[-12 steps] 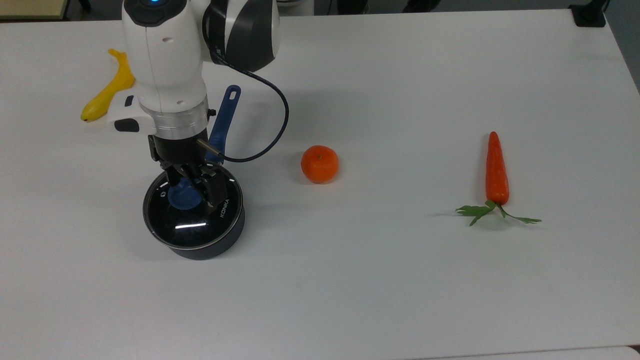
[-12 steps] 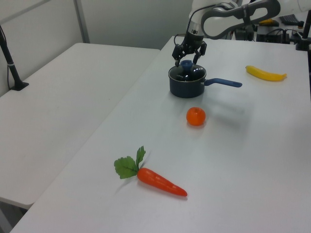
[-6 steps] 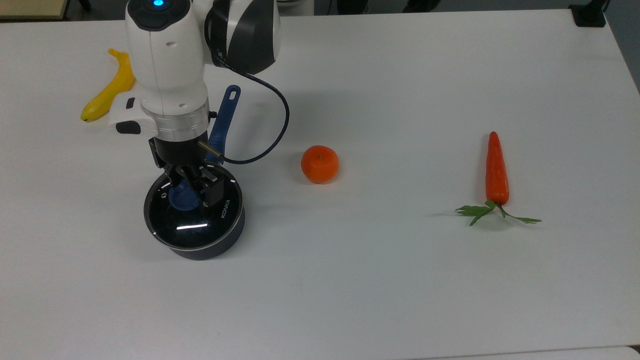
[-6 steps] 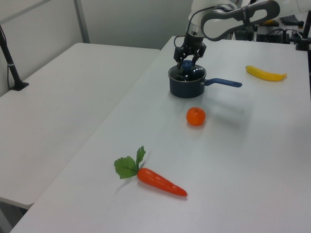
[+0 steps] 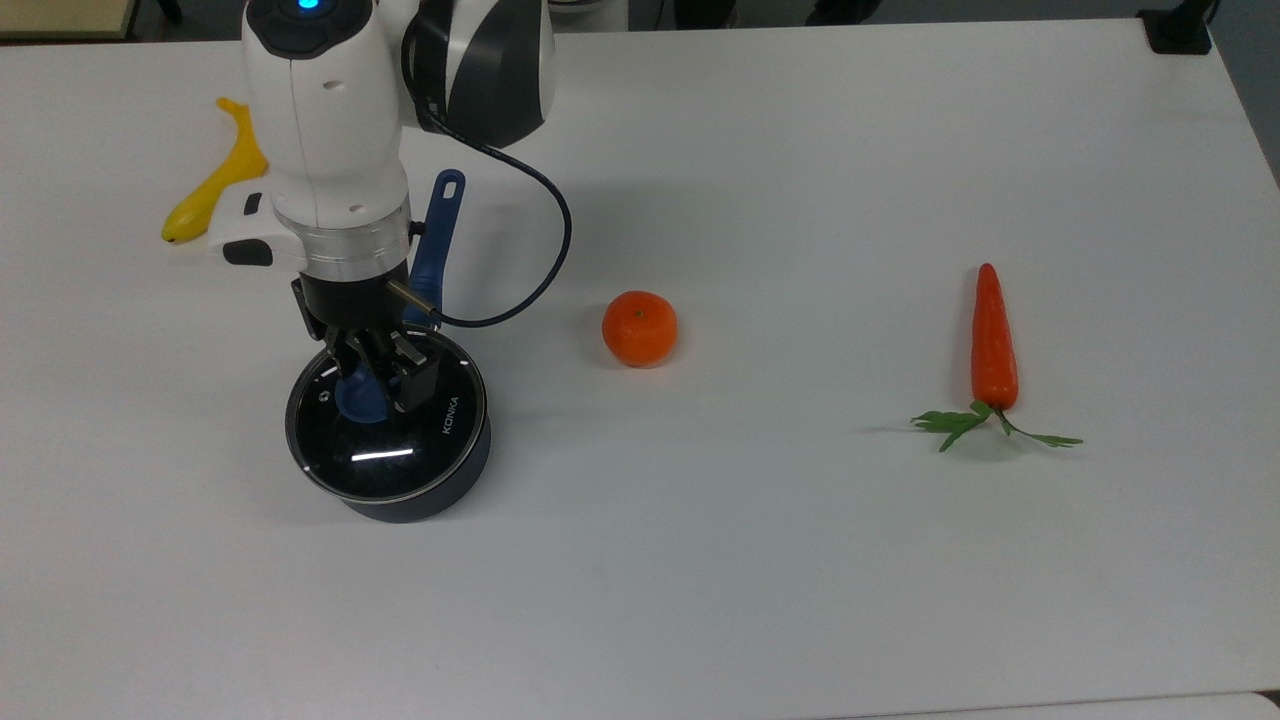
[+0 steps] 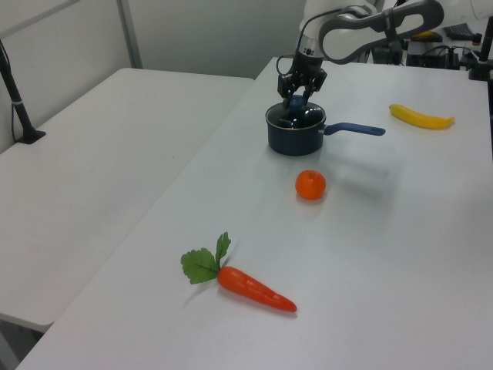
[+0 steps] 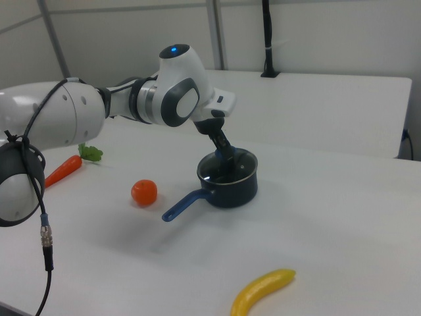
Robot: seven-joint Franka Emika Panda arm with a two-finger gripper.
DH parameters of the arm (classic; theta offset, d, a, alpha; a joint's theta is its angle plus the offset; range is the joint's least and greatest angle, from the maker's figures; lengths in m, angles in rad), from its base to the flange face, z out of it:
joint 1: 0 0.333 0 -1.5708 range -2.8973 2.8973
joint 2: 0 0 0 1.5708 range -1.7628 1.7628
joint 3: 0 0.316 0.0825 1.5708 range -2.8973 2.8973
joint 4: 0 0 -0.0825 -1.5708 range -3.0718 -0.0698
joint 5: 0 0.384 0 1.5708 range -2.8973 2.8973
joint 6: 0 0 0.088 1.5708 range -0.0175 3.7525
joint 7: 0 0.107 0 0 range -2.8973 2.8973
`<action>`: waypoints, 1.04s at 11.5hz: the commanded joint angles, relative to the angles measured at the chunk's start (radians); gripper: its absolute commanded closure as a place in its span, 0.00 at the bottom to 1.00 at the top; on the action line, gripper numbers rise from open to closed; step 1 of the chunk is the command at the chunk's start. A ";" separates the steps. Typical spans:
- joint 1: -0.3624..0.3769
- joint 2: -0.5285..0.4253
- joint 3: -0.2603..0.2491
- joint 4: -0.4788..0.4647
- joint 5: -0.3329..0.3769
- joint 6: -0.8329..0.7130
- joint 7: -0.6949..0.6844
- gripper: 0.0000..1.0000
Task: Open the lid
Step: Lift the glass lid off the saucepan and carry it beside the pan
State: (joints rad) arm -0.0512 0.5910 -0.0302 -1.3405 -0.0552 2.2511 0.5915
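Note:
The lid (image 5: 400, 452), a round glass disc with a metal rim and "KONKA" lettering, rests on a dark saucepan (image 5: 430, 495) at the top view's lower left. My gripper (image 5: 375, 385) is tilted over it, fingers shut on the lid's blue knob (image 5: 358, 400). The pan's blue handle (image 5: 432, 245) points away behind the arm. In the left view the gripper (image 6: 296, 99) stands over the lid (image 6: 296, 116). The right view has the lid (image 7: 227, 170) flat on the saucepan (image 7: 233, 191), with the gripper (image 7: 227, 158) on its knob.
A yellow banana (image 5: 215, 190) lies to the top view's left of the arm. An orange tangerine (image 5: 640, 328) sits to the right of the pan, and a carrot (image 5: 994, 340) with green leaves lies further right. A dark cable (image 5: 545, 260) loops off the wrist.
The fingers have come together onto the blue knob. The saucepan has turned slightly, its handle swinging a little toward the top view's left.

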 commanded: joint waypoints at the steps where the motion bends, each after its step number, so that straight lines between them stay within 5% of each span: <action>1: 0.001 -0.052 -0.010 0.006 -0.002 -0.007 0.011 0.54; 6: -0.047 -0.160 -0.010 -0.037 0.015 -0.131 -0.065 0.54; 12: -0.245 -0.203 -0.022 -0.095 0.124 -0.125 -0.315 0.54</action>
State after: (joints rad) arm -0.2343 0.4305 -0.0480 -1.3839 0.0318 2.1264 0.3711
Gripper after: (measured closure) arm 0.396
